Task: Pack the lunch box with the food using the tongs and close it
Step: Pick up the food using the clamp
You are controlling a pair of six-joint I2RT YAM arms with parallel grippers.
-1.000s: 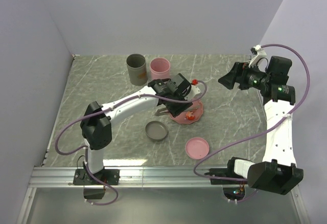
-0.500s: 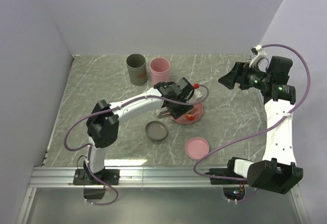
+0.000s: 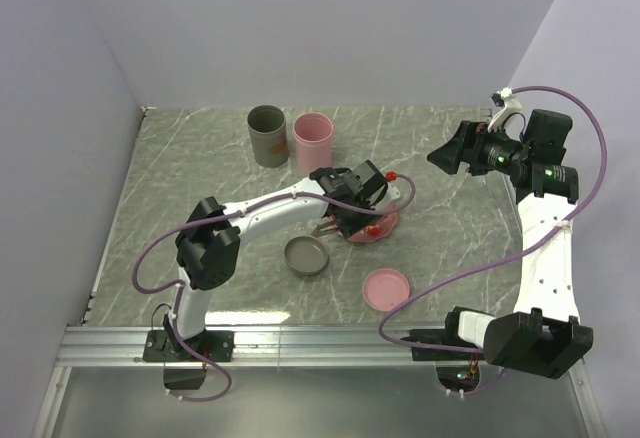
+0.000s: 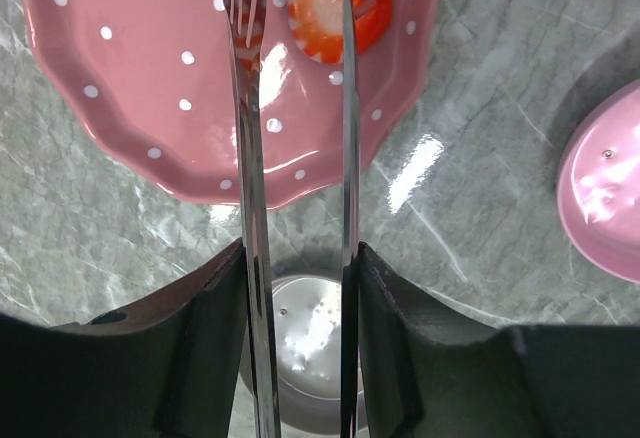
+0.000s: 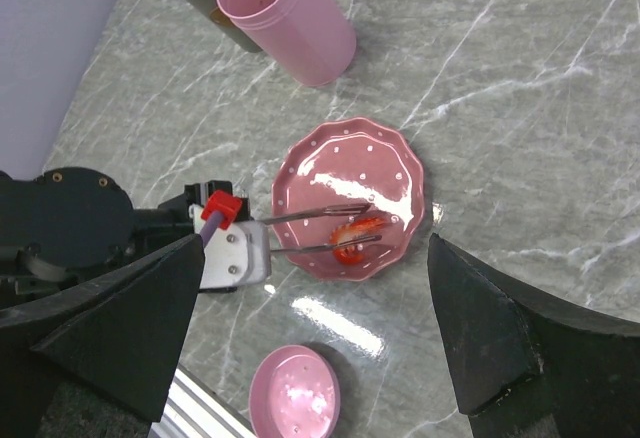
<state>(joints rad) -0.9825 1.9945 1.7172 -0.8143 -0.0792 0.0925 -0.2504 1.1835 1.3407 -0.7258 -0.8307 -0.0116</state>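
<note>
My left gripper (image 4: 298, 258) is shut on the tongs (image 4: 247, 158), one slim grey arm against each finger. The tongs reach out over the pink dotted plate (image 4: 150, 108). Their tips are apart around the food, a red-orange shrimp-like piece (image 4: 318, 18); one arm crosses over its edge. From the right wrist view the shrimp piece (image 5: 358, 233) lies between the tong tips on the plate (image 5: 340, 173). The lunch box's grey cup (image 3: 267, 135) and pink cup (image 3: 312, 135) stand at the back. My right gripper (image 3: 445, 153) hangs open high over the right side, holding nothing.
A grey round lid (image 3: 306, 255) lies just under the left wrist, near the plate's front left. In front of the plate, toward the near edge, a pink lid (image 3: 385, 288) lies flat. Walls close in the table at the left, back and right.
The left arm has come down lower over the plate. The tongs' arms have drawn a little closer together around the shrimp piece. The right arm has not moved.
</note>
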